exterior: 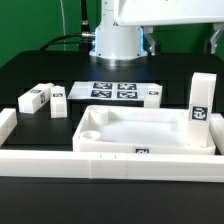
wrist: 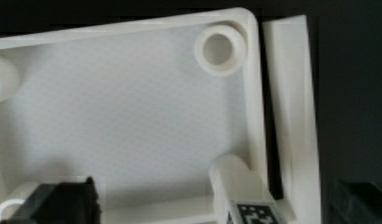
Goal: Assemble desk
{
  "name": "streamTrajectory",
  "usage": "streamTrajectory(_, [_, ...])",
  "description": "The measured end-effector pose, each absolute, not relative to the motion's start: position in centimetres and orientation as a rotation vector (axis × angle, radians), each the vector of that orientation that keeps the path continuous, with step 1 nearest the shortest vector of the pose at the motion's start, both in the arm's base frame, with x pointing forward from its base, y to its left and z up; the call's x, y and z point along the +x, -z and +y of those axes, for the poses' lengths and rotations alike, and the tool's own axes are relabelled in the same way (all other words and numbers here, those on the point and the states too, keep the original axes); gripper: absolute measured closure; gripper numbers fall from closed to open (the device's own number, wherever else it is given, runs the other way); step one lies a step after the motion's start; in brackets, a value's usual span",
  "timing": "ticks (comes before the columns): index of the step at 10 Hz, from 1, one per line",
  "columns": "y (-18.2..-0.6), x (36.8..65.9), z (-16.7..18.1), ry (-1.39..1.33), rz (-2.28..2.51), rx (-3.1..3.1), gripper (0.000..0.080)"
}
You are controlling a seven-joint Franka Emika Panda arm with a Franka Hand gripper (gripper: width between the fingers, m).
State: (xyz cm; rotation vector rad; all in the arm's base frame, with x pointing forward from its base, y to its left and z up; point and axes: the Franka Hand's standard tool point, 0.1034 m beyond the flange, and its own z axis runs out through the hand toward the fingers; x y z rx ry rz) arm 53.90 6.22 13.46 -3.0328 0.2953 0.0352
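While the hand (wrist: 209, 205) gapes empty, the desk top (wrist: 117, 110) lies just beside the rail (wrist: 298, 100).

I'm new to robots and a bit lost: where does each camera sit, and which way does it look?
Exterior view: low in front, facing across the desk top and loose legs toward the arm's base.
Wrist view: on the wrist, looking down into the desk top; two dark fingers show.
Shared: the desk top.
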Motion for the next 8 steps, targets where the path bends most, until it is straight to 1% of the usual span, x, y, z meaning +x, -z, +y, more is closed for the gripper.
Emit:
streamTrajectory(4, [-13.4, 54.0, 6.2, -0.027, 0.282, -3.033, 0.015])
streamTrajectory(5, [-12.0, 52.9, 4.9, 0.022, 0.241, -3.033, 0.015])
streamTrajectory(6, [-10.7, 50.1, 4.3, -0.018, 0.255, -3.044, 0.015])
streamTrajectory(8, [-9.0, 47.5, 2.6, -0.049, 0.239, -3.053, 0.015])
